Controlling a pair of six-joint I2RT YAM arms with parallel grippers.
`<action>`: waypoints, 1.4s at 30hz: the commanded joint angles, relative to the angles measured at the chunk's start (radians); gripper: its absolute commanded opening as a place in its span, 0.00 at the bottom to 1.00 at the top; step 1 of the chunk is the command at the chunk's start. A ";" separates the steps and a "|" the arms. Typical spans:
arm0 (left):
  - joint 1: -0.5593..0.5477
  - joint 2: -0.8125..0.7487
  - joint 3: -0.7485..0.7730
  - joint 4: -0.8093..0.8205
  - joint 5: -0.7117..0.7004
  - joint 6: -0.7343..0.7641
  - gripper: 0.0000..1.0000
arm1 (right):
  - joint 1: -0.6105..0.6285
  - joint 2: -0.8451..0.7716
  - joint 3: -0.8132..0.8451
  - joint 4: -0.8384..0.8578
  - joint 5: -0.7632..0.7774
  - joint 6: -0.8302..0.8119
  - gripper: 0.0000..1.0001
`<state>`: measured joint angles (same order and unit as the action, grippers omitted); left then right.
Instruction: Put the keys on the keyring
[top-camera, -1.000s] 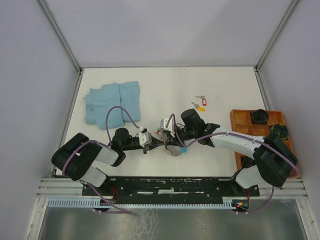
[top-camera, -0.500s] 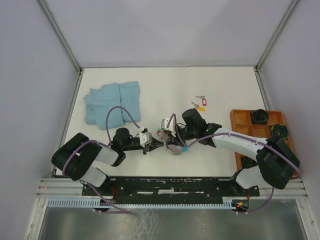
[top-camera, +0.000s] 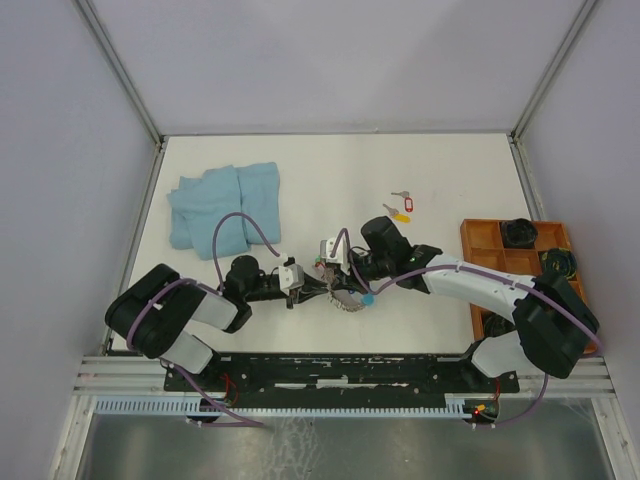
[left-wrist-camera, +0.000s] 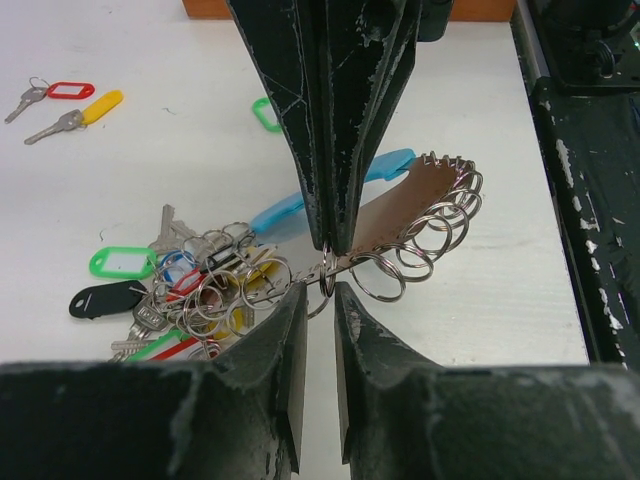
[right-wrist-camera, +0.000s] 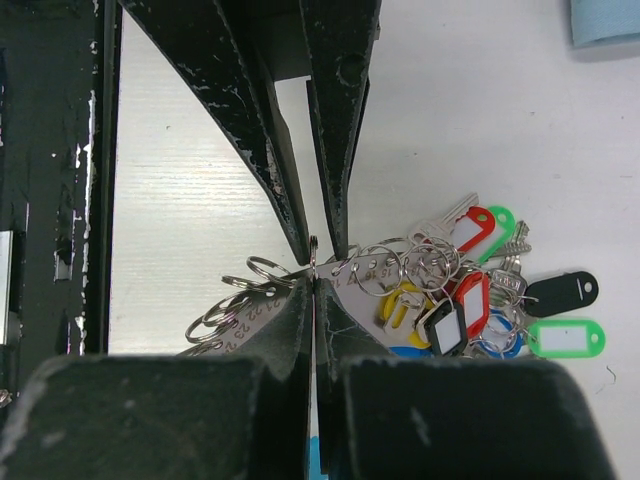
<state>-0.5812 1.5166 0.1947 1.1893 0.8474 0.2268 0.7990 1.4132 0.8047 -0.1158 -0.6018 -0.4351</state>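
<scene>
Clenching one split ring (left-wrist-camera: 327, 284) of the keyring, the right jaws are steadying it for threading; the left jaws are straddling it, slightly parted.

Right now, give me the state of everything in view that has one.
keyring, one ring pinched, bunch of tagged keys attached.
right gripper, shut on the keyring.
left gripper, slightly open, tips either side of that ring.
red-tagged key, loose, not on the keyring.
yellow-tagged key, loose, not on the keyring.
towel, folded, lying flat.
tray, partly filled.
</scene>
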 joint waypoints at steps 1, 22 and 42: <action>-0.001 0.017 0.023 0.072 0.036 -0.018 0.23 | 0.012 0.007 0.056 0.016 -0.028 -0.020 0.01; 0.000 0.021 0.034 0.038 0.061 0.008 0.03 | 0.040 0.008 0.095 -0.069 0.057 -0.038 0.17; 0.002 -0.002 -0.009 0.139 -0.122 -0.074 0.03 | 0.030 -0.353 -0.085 -0.118 0.753 0.476 0.65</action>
<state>-0.5812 1.5391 0.1982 1.2026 0.8024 0.2211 0.8356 1.1072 0.7338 -0.2119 -0.0875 -0.1230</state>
